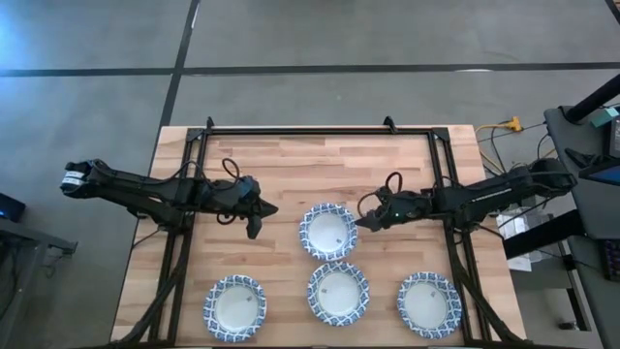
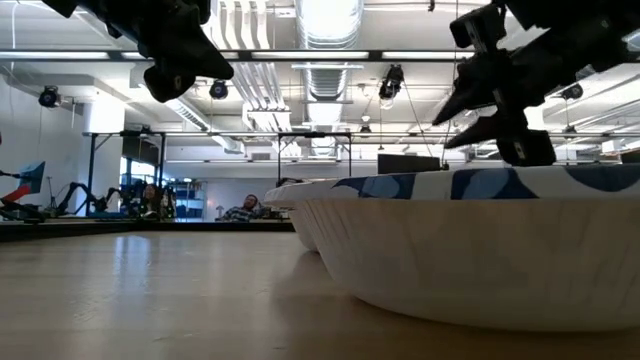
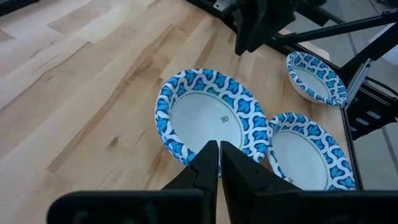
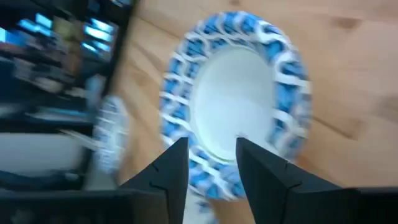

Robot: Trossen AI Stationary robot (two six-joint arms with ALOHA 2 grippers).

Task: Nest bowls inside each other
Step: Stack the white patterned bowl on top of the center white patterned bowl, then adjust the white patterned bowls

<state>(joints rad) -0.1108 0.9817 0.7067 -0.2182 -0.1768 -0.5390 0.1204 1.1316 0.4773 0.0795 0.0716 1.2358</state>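
Note:
Four blue-and-white rimmed bowls rest upright on the wooden table. One bowl [image 1: 327,231] sits at the middle between my grippers, and three stand in a row nearer the front edge: left [image 1: 234,307], middle [image 1: 337,291] and right [image 1: 428,303]. My right gripper [image 1: 359,223] is open and hovers above the middle bowl's right rim [image 4: 214,171], clear of it in the low view [image 2: 480,115]. My left gripper [image 3: 219,155] is shut with nothing in it and hangs above the table just left of that bowl [image 3: 211,118].
A black frame [image 1: 320,130] runs along the table's far edge and down both sides under the arms. Cables and equipment [image 1: 572,194] stand off the right edge. Bare wood [image 1: 320,170] lies across the far half of the table.

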